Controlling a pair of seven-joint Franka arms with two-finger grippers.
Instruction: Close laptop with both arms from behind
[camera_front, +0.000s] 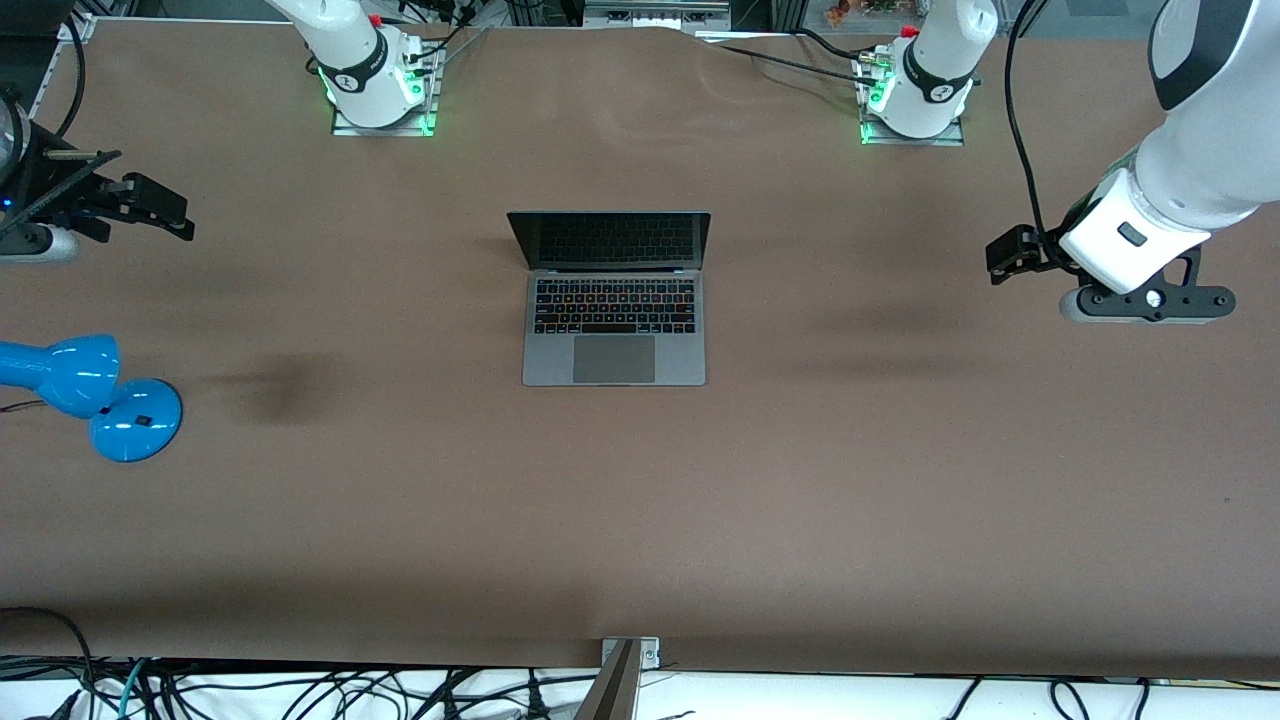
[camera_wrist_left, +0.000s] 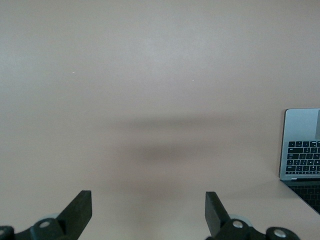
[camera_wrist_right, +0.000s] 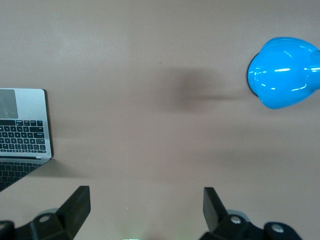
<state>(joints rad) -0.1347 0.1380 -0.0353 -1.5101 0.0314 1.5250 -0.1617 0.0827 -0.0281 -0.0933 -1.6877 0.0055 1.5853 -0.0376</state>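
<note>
Laptop (camera_front: 614, 300) sits open mid-table, screen upright toward the arms' bases, keyboard toward the front camera — nothing touching it, so the job looks unstarted, approach step only. Left gripper (camera_wrist_left: 149, 212) hangs high over bare table at the left arm's end, right gripper (camera_wrist_right: 146, 210) likewise over the right arm's end near the blue lamp (camera_front: 90, 390); both have fingers spread wide and hold nothing. Next move, as I judge it: bring both grippers in to the lid's back, on the base side, then press it down evenly onto the keyboard.
</note>
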